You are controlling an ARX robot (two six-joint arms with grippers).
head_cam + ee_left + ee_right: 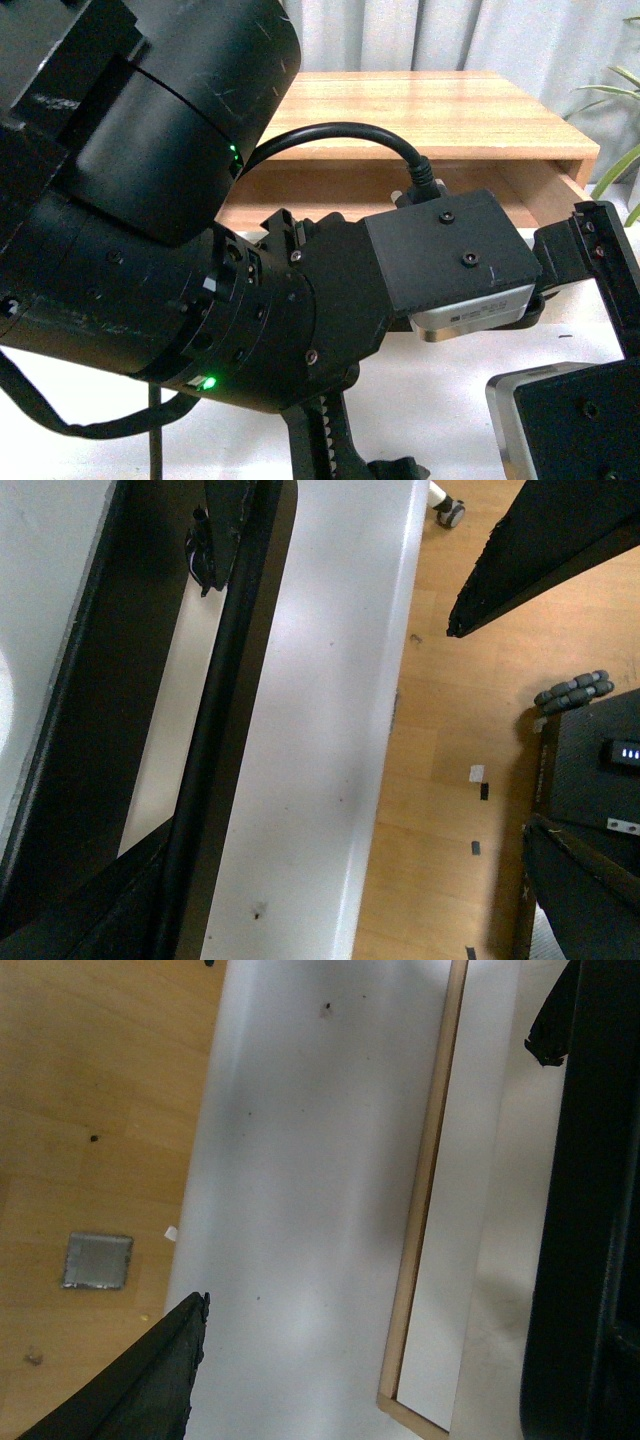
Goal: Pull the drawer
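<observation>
We log the left gripper [330, 610] as wide apart. One black finger [215, 530] sits just beside the long black round bar handle [200, 780], and the other finger hangs out over the floor. Between those fingers lies the wide white-fronted drawer [310, 740], smooth and lightly speckled with dark marks. The handle runs along it inside the gap. We cannot tell whether the near finger touches the bar. Beyond the outer finger we see a honey-coloured wood plank floor [450, 780], a small grey caster wheel [452, 512] and a black robot base with small lit indicators [590, 770].

The right gripper [368, 1178] is also spread wide and grips nothing. Between its fingers is a matte white panel [310, 1210] edged by a thin light-wood strip [420, 1210]. Past one finger lies a square grey metal floor plate [97, 1260].

In the front view, the bulky black left arm [170, 200] with its black cable [340, 135] blocks most of the scene. Behind it are a light-wood cabinet [420, 105], a grey curtain [450, 35] and green plant leaves [615, 130].
</observation>
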